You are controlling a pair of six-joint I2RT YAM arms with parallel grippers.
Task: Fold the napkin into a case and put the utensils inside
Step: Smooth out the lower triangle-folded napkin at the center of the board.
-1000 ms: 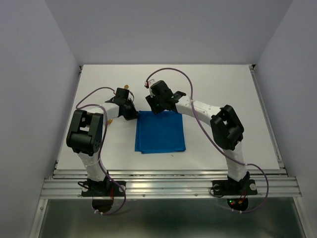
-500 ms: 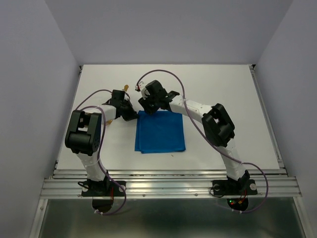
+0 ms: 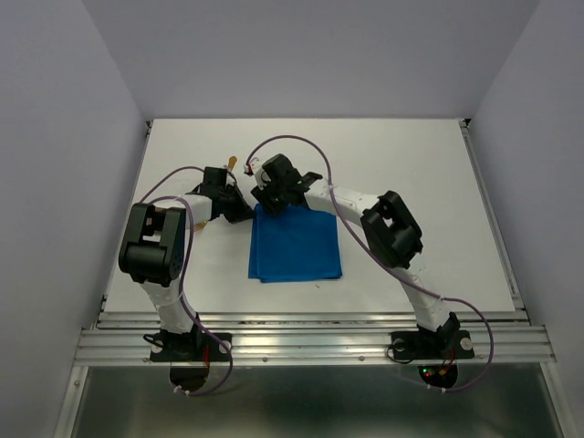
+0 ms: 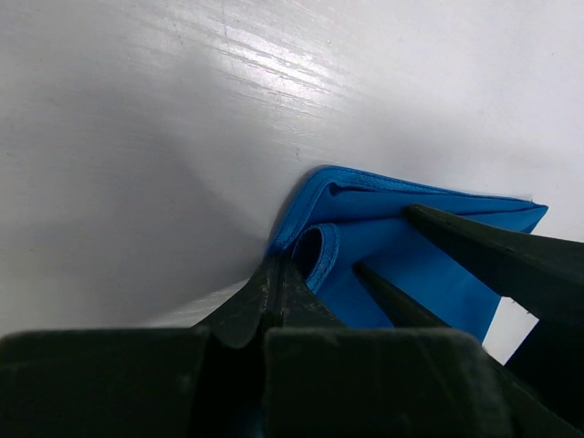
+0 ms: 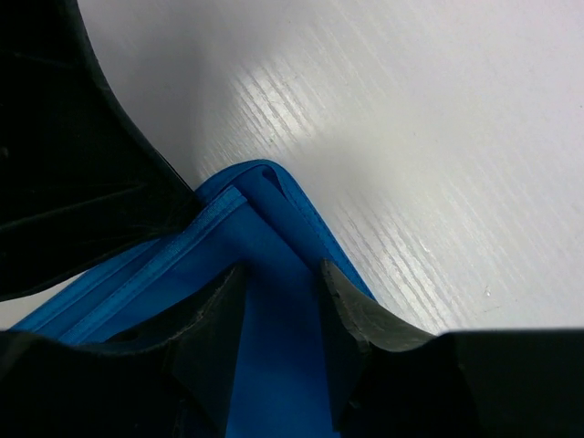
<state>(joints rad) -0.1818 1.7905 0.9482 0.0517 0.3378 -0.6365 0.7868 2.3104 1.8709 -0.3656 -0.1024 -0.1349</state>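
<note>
The left arm [image 3: 153, 245] rises from its base, folds at the elbow and reaches forward and inward. The left gripper [image 3: 243, 214] sits low at the bench, its fingers [image 4: 493, 257] closed on the edge of the blue cloth. The right arm [image 3: 394, 230] bends at its elbow and stretches its forearm far to the left. The right gripper [image 3: 263, 203] points down just beside the left one, and its fingers [image 5: 354, 312] stand slightly apart.

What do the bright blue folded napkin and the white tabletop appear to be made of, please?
The bright blue folded cloth napkin looks like soft matte woven fabric: a stitched hem and rounded, limp folds. The glossy white tabletop looks like painted or laminated wood, with fine grain streaks in the glare.
</note>
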